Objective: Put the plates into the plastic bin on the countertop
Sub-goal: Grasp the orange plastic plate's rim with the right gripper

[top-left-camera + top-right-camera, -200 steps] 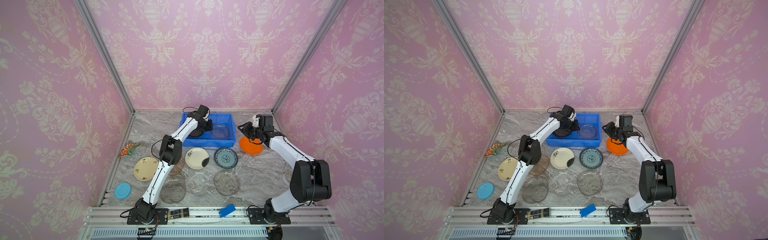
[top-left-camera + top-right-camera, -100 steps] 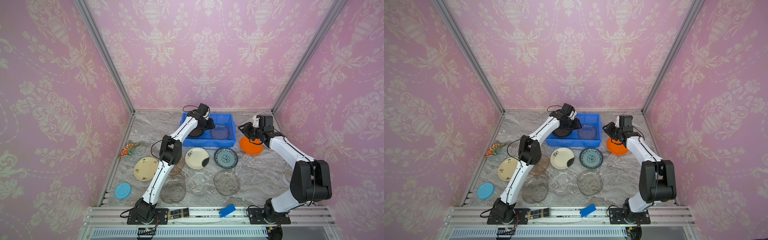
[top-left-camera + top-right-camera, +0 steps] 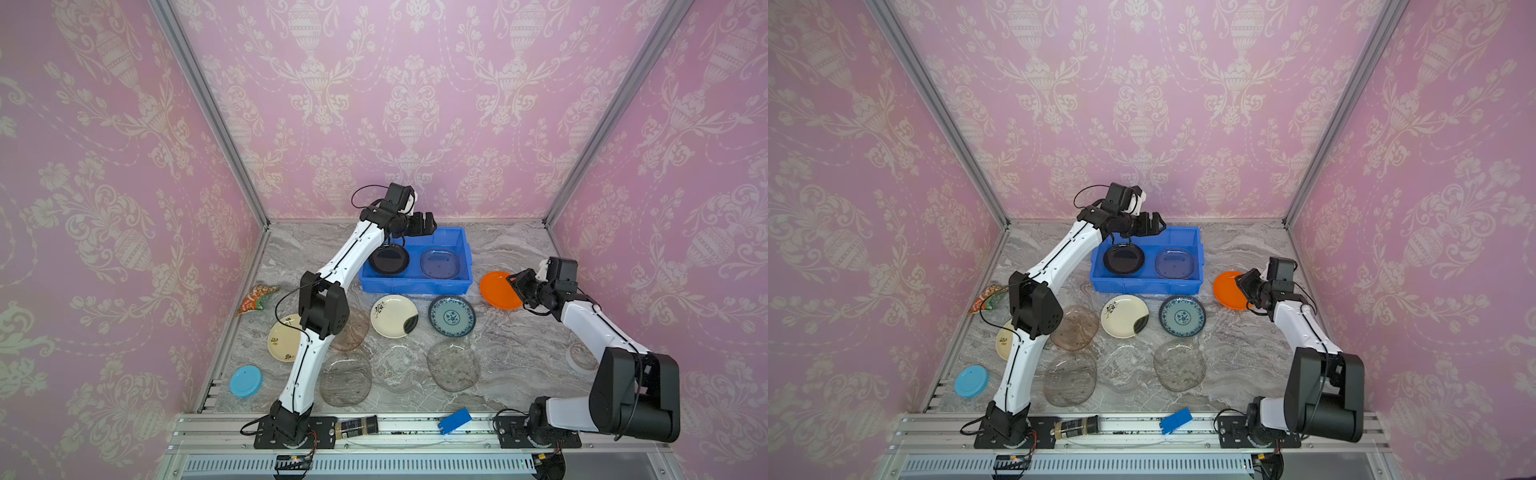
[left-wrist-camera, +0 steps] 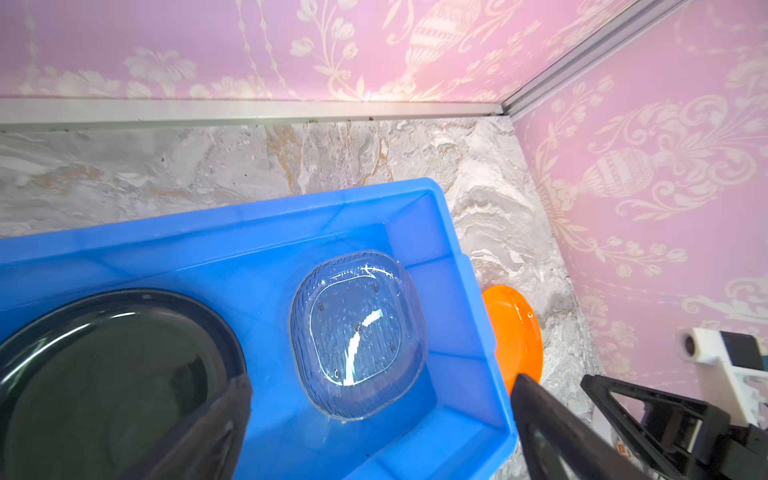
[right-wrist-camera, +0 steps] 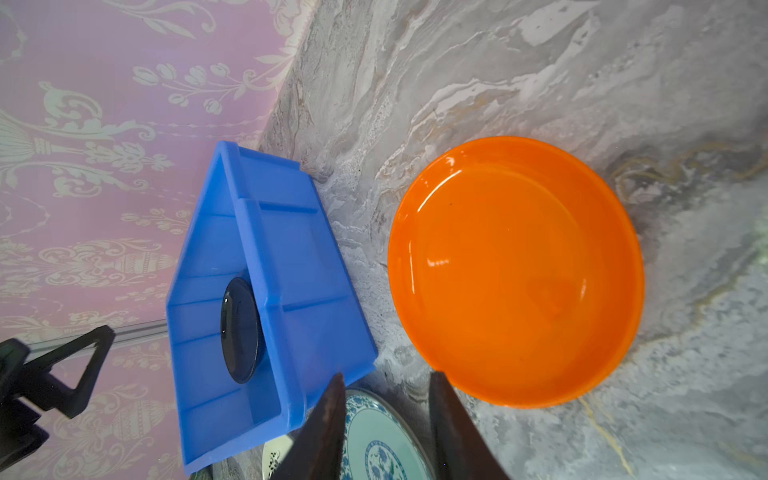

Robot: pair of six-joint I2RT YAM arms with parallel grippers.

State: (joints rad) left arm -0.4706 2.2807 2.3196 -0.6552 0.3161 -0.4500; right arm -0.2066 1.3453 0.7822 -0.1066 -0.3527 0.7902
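- plastic bin (image 3: pixel 415 286), back of table (image 3: pixel 511 345): holds black plate (image 3: pixel 389 259) and clear glass plate (image 3: pixel 440 262), flat, side by side.
- left claw (image 3: pixel 428 223): spread wide, empty, above bin.
- right claw (image 5: pixel 387 380): part-open, empty, beside orange plate (image 5: pixel 515 270) on table.
- orange plate: likely light, stiff, glossy-slick; pinch the raised rim.

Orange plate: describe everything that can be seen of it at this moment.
The orange plate is round, glossy and plastic-looking, with a shallow well and a raised rim, and it is empty. It lies flat, right way up, on the countertop, beside the plastic bin at its end wall but apart from it. The right gripper is poised at its rim, jaws apart; contact cannot be told.
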